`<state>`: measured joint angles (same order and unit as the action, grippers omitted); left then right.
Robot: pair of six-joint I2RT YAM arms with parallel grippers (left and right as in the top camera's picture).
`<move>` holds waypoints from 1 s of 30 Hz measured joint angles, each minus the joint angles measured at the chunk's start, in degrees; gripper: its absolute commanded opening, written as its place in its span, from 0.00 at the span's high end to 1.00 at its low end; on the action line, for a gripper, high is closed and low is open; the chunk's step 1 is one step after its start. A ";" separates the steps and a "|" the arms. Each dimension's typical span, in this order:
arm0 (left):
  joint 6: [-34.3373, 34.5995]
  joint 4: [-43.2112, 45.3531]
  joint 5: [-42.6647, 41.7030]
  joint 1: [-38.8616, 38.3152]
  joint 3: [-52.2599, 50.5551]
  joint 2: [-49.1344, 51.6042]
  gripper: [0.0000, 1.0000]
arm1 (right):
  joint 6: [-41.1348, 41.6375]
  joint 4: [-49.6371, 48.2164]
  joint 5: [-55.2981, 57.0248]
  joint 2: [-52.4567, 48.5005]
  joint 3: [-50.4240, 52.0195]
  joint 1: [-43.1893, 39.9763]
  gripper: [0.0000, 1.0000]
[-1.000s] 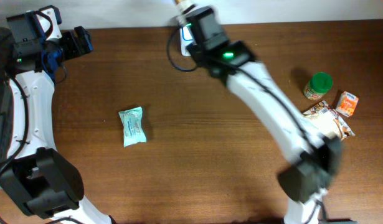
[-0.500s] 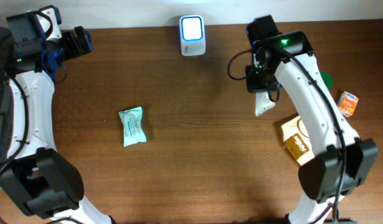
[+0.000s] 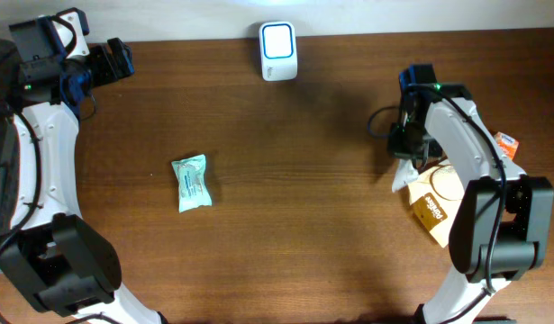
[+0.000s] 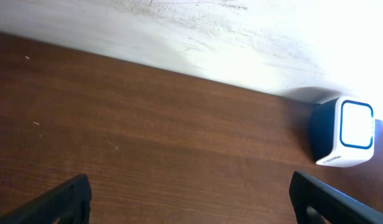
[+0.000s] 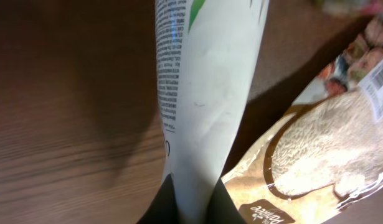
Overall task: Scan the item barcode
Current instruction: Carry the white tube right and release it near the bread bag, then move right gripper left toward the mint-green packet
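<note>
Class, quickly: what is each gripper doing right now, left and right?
Left gripper: open, holding nothing.
Right gripper: closed on a white squeeze tube.

Left pincer (image 4: 190, 186) spread wide; right pincer (image 5: 195, 200) pinched nearly closed

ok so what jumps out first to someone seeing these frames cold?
The white printed plastic squeeze tube pinched in the right arm's fingers, at the table's right side beside a brown snack bag. Next, the glowing white-and-blue scanner cube at the middle of the table's back edge, and a lone teal packet lying left of centre.
</note>
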<state>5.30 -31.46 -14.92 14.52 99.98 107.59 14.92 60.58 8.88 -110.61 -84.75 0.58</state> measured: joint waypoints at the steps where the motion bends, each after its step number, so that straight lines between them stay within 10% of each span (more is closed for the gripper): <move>1: 0.00 0.00 0.00 0.00 0.00 0.00 0.01 | 0.07 0.00 0.04 -0.07 0.92 -0.50 0.72; 3: -0.02 0.00 0.00 0.00 0.00 0.00 0.01 | 0.07 -0.28 0.04 -0.07 1.16 -1.20 0.55; 15: 0.00 0.00 0.00 0.00 0.00 0.00 0.01 | -5.11 5.35 -13.20 -0.07 -15.63 0.90 0.45; 30: 0.00 0.00 0.00 0.00 0.00 0.00 0.01 | -1.62 -19.10 -30.18 -6.19 -18.93 32.57 0.36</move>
<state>5.30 -31.46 -14.92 14.52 99.98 107.59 13.30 41.47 -21.30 -116.79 -103.68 33.15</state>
